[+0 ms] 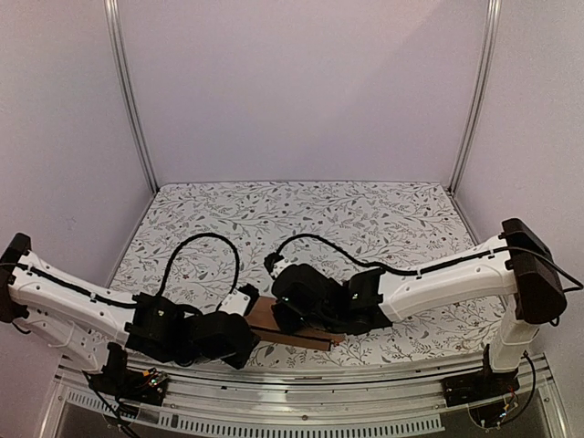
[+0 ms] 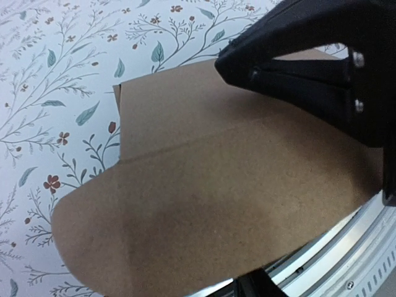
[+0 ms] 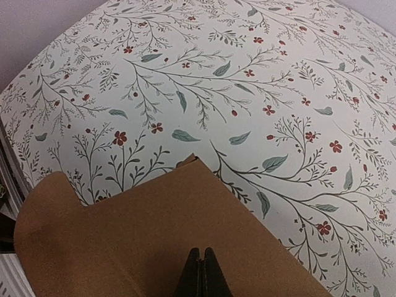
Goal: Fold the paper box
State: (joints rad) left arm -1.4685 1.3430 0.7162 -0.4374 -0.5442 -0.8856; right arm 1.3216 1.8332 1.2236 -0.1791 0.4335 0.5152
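Observation:
The paper box (image 1: 266,316) is a plain brown cardboard sheet lying low at the table's near edge between both arms. In the left wrist view the paper box (image 2: 216,185) fills most of the frame, with a crease across it and a rounded flap at the lower left. It hides my left gripper (image 1: 239,339), apart from a dark bit at the bottom edge. My right gripper (image 3: 201,272) has its fingers shut together, tips down on the cardboard panel (image 3: 154,235). It also shows in the top view (image 1: 290,310) and in the left wrist view (image 2: 247,65).
The table is covered with a floral-printed cloth (image 1: 365,219). A metal rail (image 1: 319,383) runs along the near edge, right beside the box (image 2: 365,247). Plain walls and upright frame posts (image 1: 132,100) enclose the back and sides.

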